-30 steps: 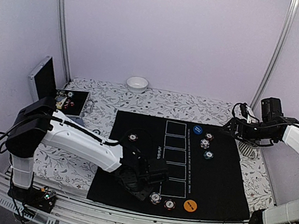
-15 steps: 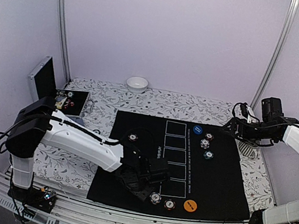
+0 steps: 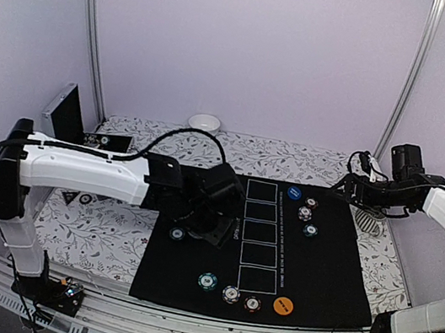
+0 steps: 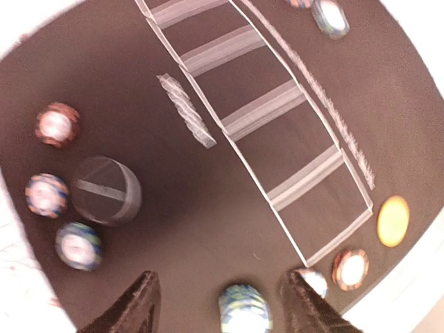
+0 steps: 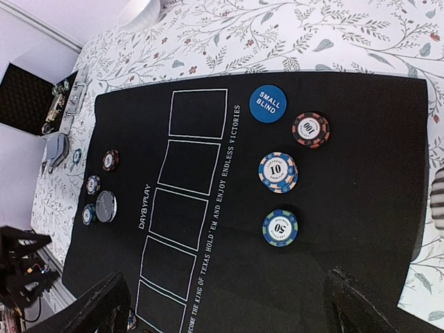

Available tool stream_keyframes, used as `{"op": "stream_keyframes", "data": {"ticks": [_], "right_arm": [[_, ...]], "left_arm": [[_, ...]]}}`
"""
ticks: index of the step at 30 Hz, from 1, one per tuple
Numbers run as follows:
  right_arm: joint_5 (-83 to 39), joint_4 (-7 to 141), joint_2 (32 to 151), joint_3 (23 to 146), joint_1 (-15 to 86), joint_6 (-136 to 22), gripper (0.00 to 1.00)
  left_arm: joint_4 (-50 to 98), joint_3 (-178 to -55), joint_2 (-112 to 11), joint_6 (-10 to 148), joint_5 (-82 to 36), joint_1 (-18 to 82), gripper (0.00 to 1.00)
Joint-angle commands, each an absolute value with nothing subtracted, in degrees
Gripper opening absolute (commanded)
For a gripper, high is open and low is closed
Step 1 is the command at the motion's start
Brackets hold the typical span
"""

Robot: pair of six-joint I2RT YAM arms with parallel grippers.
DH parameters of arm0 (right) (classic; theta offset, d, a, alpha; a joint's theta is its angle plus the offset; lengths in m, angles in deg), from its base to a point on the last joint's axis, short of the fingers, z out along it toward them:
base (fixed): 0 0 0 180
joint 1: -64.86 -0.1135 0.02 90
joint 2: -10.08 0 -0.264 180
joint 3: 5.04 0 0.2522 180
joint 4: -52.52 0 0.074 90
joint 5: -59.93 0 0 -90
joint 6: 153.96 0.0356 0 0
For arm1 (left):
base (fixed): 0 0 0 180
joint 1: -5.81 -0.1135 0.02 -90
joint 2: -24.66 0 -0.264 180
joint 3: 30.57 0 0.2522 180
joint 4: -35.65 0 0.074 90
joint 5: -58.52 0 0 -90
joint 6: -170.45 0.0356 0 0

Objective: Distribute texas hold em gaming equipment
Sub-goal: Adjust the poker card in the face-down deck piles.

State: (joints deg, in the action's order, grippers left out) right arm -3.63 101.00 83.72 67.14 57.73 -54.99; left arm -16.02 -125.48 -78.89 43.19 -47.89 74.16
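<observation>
Partway, seemingly: striped round poker chips [image 3: 231, 294] at three spots on black mat [image 3: 333, 271], no cards out; left gripper [image 4: 223, 277] half-spread, right gripper [image 5: 225, 277] wide, both empty.

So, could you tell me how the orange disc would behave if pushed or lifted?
The orange disc lies flat on the black mat, so it would probably slide, not roll. It looks thin, so likely light and awkward to pinch.

soft even light; left wrist view motion-blurred, other views sharp.
</observation>
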Motion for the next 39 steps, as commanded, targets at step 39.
{"op": "stream_keyframes", "data": {"ticks": [39], "right_arm": [[-5.5,99.9,80.5,66.4,57.5,-55.5,0.99]], "left_arm": [[7.1,-91.4,-63.1,52.2,-31.5,-1.3,0.60]]}}
